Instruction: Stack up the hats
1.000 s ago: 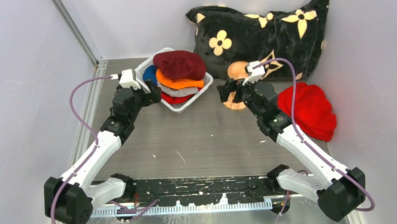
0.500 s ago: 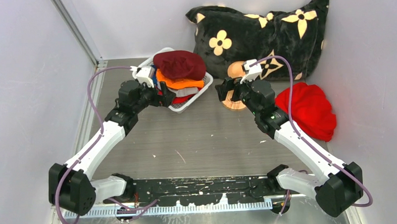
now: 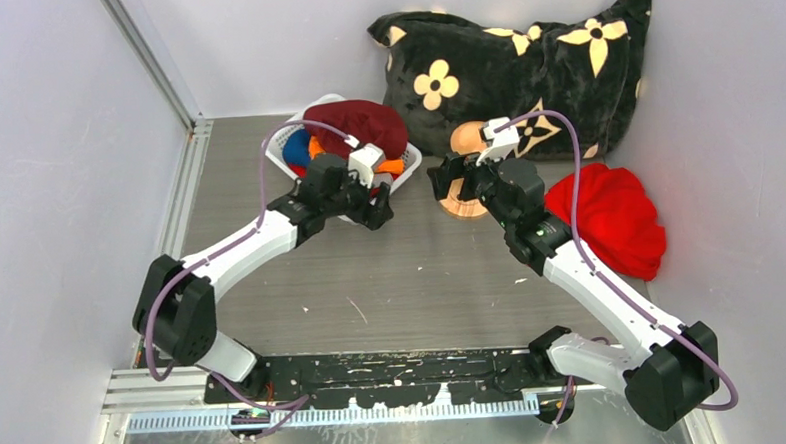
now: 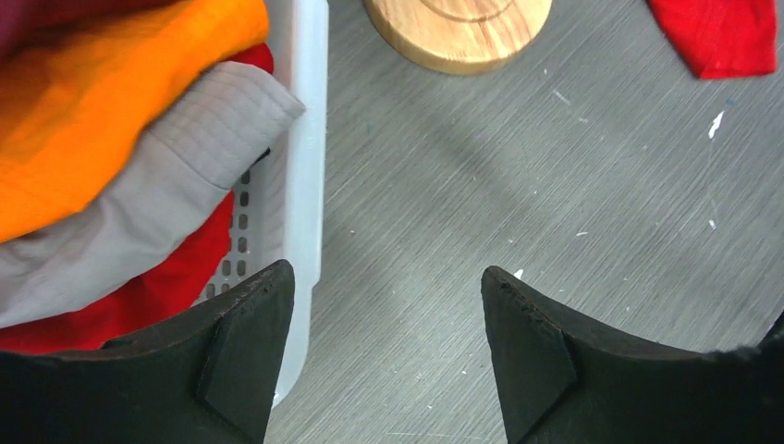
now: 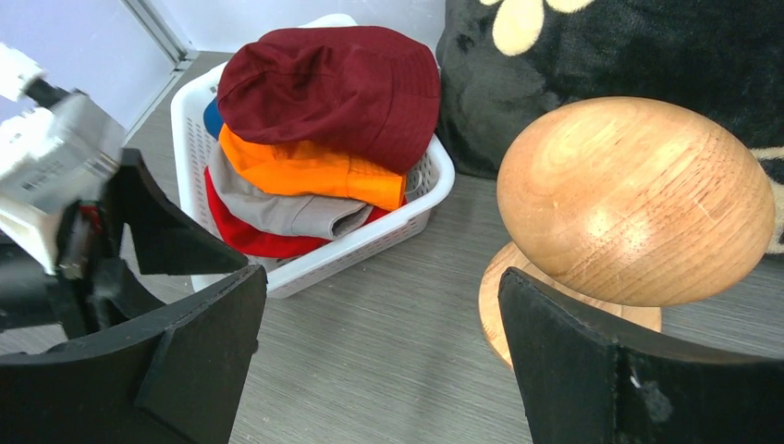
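Note:
The hats lie piled in a white basket point(image 3: 411, 164) at the back of the table. The maroon hat point(image 3: 358, 124) is on top, with the orange hat point(image 5: 305, 171), the pale grey hat point(image 5: 277, 213) and the red hat point(image 5: 248, 240) under it. The blue hat point(image 3: 297, 151) shows at the basket's left side. The black hat is hidden. My left gripper point(image 3: 377, 211) is open and empty, low at the basket's front right corner point(image 4: 300, 139). My right gripper point(image 3: 447, 185) is open and empty beside a wooden head form point(image 5: 633, 199).
The wooden head form point(image 3: 462, 139) stands on its round base right of the basket. A black pillow with cream flowers point(image 3: 512, 62) leans at the back. A bright red cloth bundle point(image 3: 614, 217) lies at the right wall.
My left arm has swung right, from the basket's left side to its front right corner. The right arm has barely moved.

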Robot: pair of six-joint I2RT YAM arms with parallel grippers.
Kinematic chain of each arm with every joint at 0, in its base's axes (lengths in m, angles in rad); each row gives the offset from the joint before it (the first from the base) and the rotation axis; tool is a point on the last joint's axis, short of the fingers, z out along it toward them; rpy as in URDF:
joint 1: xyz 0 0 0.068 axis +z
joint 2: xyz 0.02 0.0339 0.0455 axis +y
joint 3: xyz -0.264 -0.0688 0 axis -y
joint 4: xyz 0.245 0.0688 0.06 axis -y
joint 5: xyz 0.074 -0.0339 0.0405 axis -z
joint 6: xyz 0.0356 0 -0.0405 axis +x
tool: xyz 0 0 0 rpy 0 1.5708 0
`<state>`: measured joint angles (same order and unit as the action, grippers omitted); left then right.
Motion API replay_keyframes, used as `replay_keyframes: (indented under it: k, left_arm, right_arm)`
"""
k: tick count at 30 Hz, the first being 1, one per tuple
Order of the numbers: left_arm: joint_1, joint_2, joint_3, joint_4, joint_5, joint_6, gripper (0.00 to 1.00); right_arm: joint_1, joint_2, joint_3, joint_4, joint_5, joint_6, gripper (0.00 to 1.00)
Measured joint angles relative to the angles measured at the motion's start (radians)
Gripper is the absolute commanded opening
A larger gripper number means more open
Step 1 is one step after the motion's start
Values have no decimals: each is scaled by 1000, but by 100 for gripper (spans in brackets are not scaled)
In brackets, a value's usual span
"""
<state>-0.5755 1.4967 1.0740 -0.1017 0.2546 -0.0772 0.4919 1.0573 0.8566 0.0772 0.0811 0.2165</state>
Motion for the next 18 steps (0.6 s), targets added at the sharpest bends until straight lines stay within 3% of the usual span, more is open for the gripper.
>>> replay_keyframes:
  k: [10,14,18]
  left_arm:
    - [-31,88,9,-5,-84,62,72]
    - [-31,136,30,-3,-117,77,62]
    - [-31,179,40,2,-149,86,43]
  right_arm:
    - [0,-19,0,-3,7,-8,100]
    - [0,-19,0,-3,8,-10,100]
    - [0,-19,0,-3,9,-14,100]
